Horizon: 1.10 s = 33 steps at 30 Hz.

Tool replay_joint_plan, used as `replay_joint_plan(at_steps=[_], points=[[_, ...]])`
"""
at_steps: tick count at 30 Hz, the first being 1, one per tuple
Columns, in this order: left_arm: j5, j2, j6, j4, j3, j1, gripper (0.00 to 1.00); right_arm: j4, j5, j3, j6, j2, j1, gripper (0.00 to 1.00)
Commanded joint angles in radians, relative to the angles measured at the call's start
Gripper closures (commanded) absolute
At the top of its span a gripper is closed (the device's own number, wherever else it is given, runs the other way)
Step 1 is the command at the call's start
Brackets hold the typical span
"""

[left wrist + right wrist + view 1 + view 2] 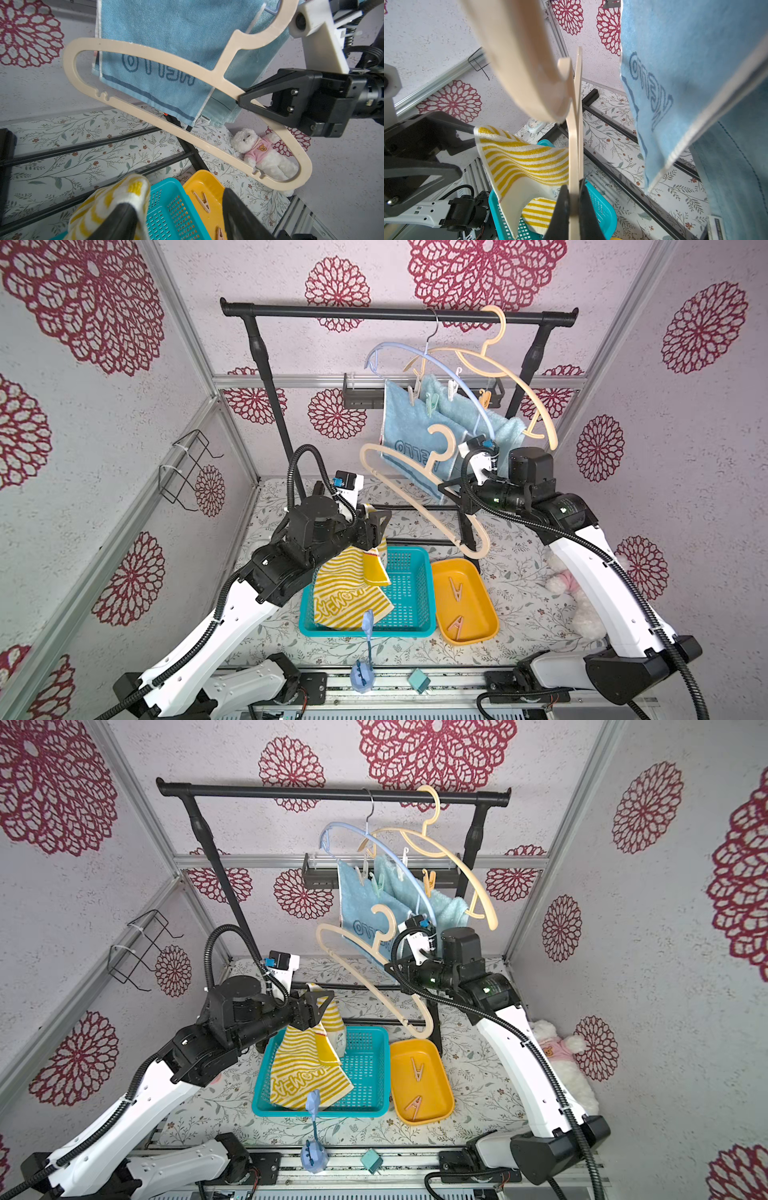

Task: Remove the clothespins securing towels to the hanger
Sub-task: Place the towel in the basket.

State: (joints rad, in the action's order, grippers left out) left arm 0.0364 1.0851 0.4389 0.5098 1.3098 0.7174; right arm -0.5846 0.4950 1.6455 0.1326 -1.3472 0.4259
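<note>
Medallion-papered walls enclosed a floral tabletop. Up beyond the teal basket, the right gripper pinched a beige hanger; the left gripper gaped, striped towel trailing inside. Two clothespins lay in the yellow tray alongside.

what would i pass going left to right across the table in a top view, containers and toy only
teal basket → orange tray → white plush bear
</note>
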Motion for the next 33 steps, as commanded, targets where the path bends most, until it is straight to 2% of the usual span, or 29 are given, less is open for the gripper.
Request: replay_joint_plan(at_steps=[1, 7, 10, 14, 18, 20, 21, 22, 29, 33], points=[[-0.034, -0.041, 0.042, -0.033, -0.043, 0.014, 0.36, 0.052, 0.014, 0.012, -0.001, 0.039, -0.003, 1.00], [-0.029, -0.127, 0.130, -0.039, -0.188, 0.039, 0.37, 0.061, 0.014, 0.000, 0.004, 0.043, -0.003, 1.00], [-0.008, -0.143, 0.159, 0.012, -0.228, 0.043, 0.36, 0.068, 0.013, -0.007, 0.006, 0.041, -0.003, 1.00], [-0.026, -0.106, 0.174, 0.103, -0.241, 0.042, 0.34, 0.078, 0.015, -0.016, 0.012, 0.046, -0.003, 1.00], [-0.066, -0.035, 0.179, 0.158, -0.244, 0.042, 0.25, 0.104, 0.017, -0.034, 0.026, 0.052, -0.003, 1.00], [-0.110, 0.000, 0.172, 0.187, -0.222, 0.042, 0.23, 0.106, 0.017, -0.035, 0.027, 0.054, -0.003, 1.00], [-0.132, 0.019, 0.172, 0.205, -0.209, 0.042, 0.16, 0.104, 0.017, -0.035, 0.027, 0.053, -0.003, 1.00], [-0.136, 0.035, 0.171, 0.238, -0.189, 0.043, 0.14, 0.103, 0.018, -0.036, 0.027, 0.054, -0.003, 1.00], [-0.124, 0.131, 0.109, 0.469, -0.009, 0.039, 0.11, 0.106, 0.021, -0.038, 0.027, 0.056, -0.003, 1.00], [-0.052, 0.167, 0.071, 0.595, 0.114, 0.037, 0.12, 0.108, 0.030, -0.042, 0.027, 0.054, -0.003, 1.00]])
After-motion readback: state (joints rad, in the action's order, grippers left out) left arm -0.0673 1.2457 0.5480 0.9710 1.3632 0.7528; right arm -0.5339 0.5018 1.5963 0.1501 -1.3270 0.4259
